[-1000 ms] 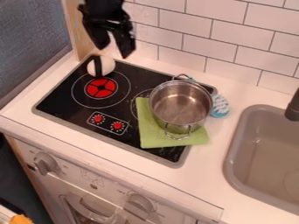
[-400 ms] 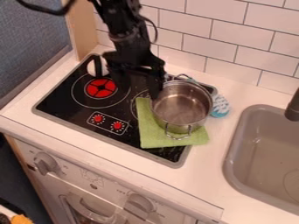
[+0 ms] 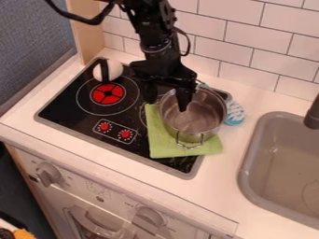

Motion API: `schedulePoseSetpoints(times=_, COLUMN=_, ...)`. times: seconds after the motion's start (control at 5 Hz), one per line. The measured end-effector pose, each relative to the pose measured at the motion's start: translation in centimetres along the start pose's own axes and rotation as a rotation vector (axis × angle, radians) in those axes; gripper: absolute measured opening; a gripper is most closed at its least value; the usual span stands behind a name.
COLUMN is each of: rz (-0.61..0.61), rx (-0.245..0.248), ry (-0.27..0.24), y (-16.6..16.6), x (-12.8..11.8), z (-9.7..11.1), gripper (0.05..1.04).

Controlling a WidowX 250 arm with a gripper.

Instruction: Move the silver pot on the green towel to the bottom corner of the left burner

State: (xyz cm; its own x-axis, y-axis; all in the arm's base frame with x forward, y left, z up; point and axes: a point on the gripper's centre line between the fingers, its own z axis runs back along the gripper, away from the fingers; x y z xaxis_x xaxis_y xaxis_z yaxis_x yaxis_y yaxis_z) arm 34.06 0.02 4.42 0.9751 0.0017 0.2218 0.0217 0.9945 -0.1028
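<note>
"How are you holding the pincer?"

"I'm holding it wide at the silver pot's rim, one finger hanging over the opening, the other hanging outside, towards the left burner."

"Where's the pot resting?"

"It's sitting on the green towel, which is overlapping the stove and table."
</note>
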Motion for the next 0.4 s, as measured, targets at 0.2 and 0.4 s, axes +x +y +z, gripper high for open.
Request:
schedulePoseSetpoints(times=0.2, rz=-0.023, rx=-0.041, ry=0.033, y=-0.74, x=-0.05, z=-1.47, gripper=0.932)
schedulePoseSetpoints(times=0.4, rz=-0.037, rx=-0.018, ry=0.029, y=-0.55, x=0.01, z=-1.50, gripper=0.657)
